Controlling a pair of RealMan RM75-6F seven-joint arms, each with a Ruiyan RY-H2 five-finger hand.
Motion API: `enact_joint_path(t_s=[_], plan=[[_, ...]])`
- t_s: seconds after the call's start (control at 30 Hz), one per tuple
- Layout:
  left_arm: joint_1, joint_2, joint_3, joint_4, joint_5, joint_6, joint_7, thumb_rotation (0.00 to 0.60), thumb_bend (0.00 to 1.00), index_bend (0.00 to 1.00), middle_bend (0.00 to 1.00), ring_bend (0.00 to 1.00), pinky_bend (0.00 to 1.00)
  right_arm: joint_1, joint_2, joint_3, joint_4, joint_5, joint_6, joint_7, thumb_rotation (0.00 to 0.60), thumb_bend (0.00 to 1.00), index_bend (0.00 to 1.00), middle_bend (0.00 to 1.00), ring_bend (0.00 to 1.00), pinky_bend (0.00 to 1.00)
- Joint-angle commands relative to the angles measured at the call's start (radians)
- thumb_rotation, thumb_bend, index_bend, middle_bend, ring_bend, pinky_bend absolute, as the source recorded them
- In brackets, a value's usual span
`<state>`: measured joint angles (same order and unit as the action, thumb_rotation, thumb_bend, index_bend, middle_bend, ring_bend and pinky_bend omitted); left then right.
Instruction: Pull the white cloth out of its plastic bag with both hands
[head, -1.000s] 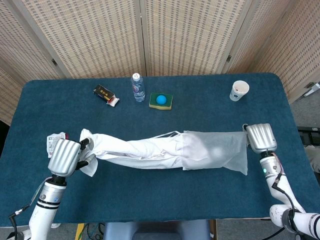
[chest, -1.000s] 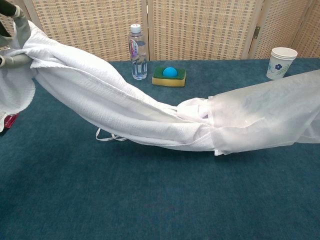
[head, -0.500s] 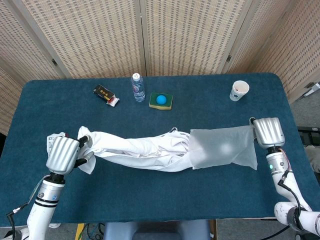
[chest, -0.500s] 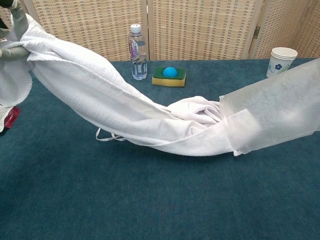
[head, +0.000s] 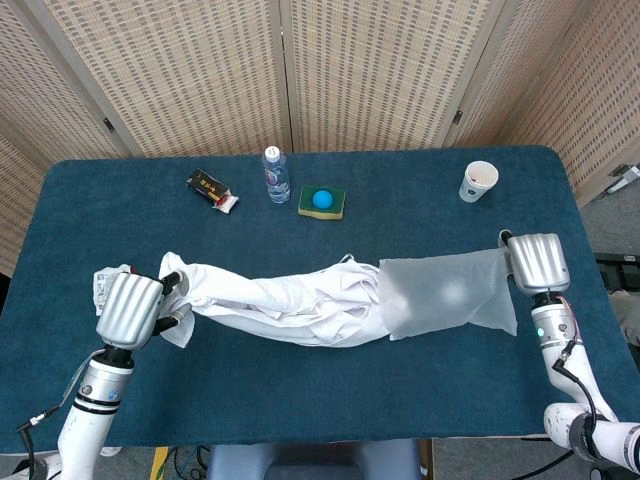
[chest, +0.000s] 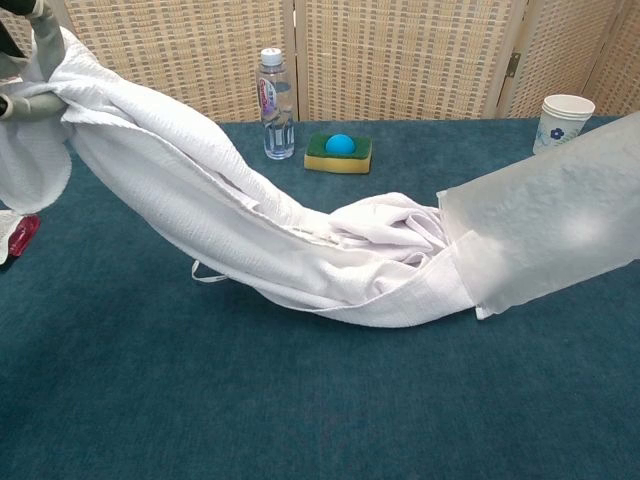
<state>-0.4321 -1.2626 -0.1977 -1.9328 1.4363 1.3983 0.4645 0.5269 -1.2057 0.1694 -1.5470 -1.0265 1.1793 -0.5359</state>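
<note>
The white cloth (head: 280, 305) (chest: 230, 225) hangs in a long sagging band across the middle of the table, its right end still inside the mouth of the translucent plastic bag (head: 450, 297) (chest: 545, 225). My left hand (head: 130, 308) grips the cloth's left end, raised off the table; in the chest view only its fingers (chest: 28, 60) show at the top left corner. My right hand (head: 538, 263) holds the bag's far right end up; it is out of the chest view.
At the back of the blue table (head: 330, 390) stand a water bottle (head: 276, 175), a green sponge with a blue ball (head: 322, 201), a small dark box (head: 211, 189) and a paper cup (head: 478, 181). A small packet (head: 105, 283) lies by my left hand.
The bag has slid a little to the right along the cloth as my right hand moved right and back. More cloth is bare, and it now sags and bunches at the bag's mouth.
</note>
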Motion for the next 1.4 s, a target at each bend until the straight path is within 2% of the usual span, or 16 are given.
enact_joint_path(t_s=[0.03, 0.63, 0.7, 0.83, 0.9, 0.93, 1.0, 1.07, 1.17, 1.23, 1.37, 1.4], plan=[[0.004, 0.006, -0.003, -0.004, -0.005, 0.005, -0.002, 0.600, 0.58, 0.74, 1.00, 1.00, 1.00, -0.002, -0.003, 0.008, 0.006, 0.003, 0.012, -0.002, 0.600, 0.53, 0.43, 1.00, 1.00, 1.00], [0.010, 0.013, -0.001, -0.005, 0.001, 0.015, -0.023, 0.600, 0.58, 0.72, 1.00, 1.00, 1.00, -0.016, -0.006, 0.012, 0.004, 0.013, 0.012, 0.003, 0.600, 0.53, 0.43, 1.00, 1.00, 1.00], [0.010, 0.016, 0.002, -0.007, 0.002, 0.012, -0.026, 0.600, 0.58, 0.65, 1.00, 1.00, 1.00, -0.018, -0.010, 0.015, -0.001, 0.017, 0.007, 0.021, 0.600, 0.51, 0.43, 1.00, 1.00, 1.00], [0.010, 0.031, 0.006, -0.017, -0.003, 0.001, -0.027, 0.600, 0.55, 0.37, 1.00, 0.99, 1.00, -0.023, -0.014, 0.018, -0.003, 0.005, 0.001, 0.063, 0.600, 0.35, 0.41, 1.00, 1.00, 1.00], [0.010, 0.044, 0.008, -0.027, -0.006, -0.008, -0.027, 0.600, 0.42, 0.27, 1.00, 0.98, 1.00, -0.026, -0.012, 0.019, -0.006, -0.004, -0.001, 0.081, 0.600, 0.25, 0.37, 0.99, 0.99, 1.00], [0.010, 0.051, 0.008, -0.033, -0.008, -0.010, -0.028, 0.600, 0.32, 0.21, 1.00, 0.97, 1.00, -0.026, -0.011, 0.020, -0.008, -0.007, -0.002, 0.089, 0.600, 0.21, 0.35, 0.97, 0.97, 1.00], [0.009, 0.065, 0.009, -0.042, -0.015, -0.023, -0.034, 0.600, 0.16, 0.12, 1.00, 0.94, 1.00, -0.028, -0.008, 0.023, -0.013, -0.015, -0.001, 0.104, 0.600, 0.17, 0.32, 0.91, 0.92, 0.98], [0.007, 0.080, 0.011, -0.052, -0.023, -0.035, -0.037, 0.600, 0.08, 0.06, 0.99, 0.90, 1.00, -0.028, -0.007, 0.026, -0.018, -0.023, 0.001, 0.114, 0.600, 0.15, 0.30, 0.85, 0.87, 0.95], [0.007, 0.108, 0.017, -0.075, -0.027, -0.052, -0.038, 0.600, 0.02, 0.00, 0.90, 0.78, 1.00, -0.029, -0.004, 0.030, -0.029, -0.036, 0.003, 0.132, 0.600, 0.13, 0.28, 0.79, 0.82, 0.90], [0.005, 0.116, 0.019, -0.078, -0.030, -0.058, -0.037, 0.600, 0.01, 0.00, 0.78, 0.71, 0.98, -0.030, -0.003, 0.032, -0.040, -0.045, 0.006, 0.145, 0.600, 0.12, 0.28, 0.75, 0.78, 0.87], [0.010, 0.125, 0.018, -0.083, -0.026, -0.045, -0.023, 0.600, 0.01, 0.00, 0.47, 0.58, 0.89, -0.034, 0.001, 0.036, -0.065, -0.061, 0.009, 0.175, 0.600, 0.09, 0.28, 0.62, 0.67, 0.82], [0.012, 0.129, 0.017, -0.087, -0.029, -0.042, -0.017, 0.600, 0.01, 0.00, 0.43, 0.56, 0.87, -0.035, 0.002, 0.037, -0.074, -0.067, 0.010, 0.185, 0.600, 0.09, 0.28, 0.58, 0.64, 0.80]])
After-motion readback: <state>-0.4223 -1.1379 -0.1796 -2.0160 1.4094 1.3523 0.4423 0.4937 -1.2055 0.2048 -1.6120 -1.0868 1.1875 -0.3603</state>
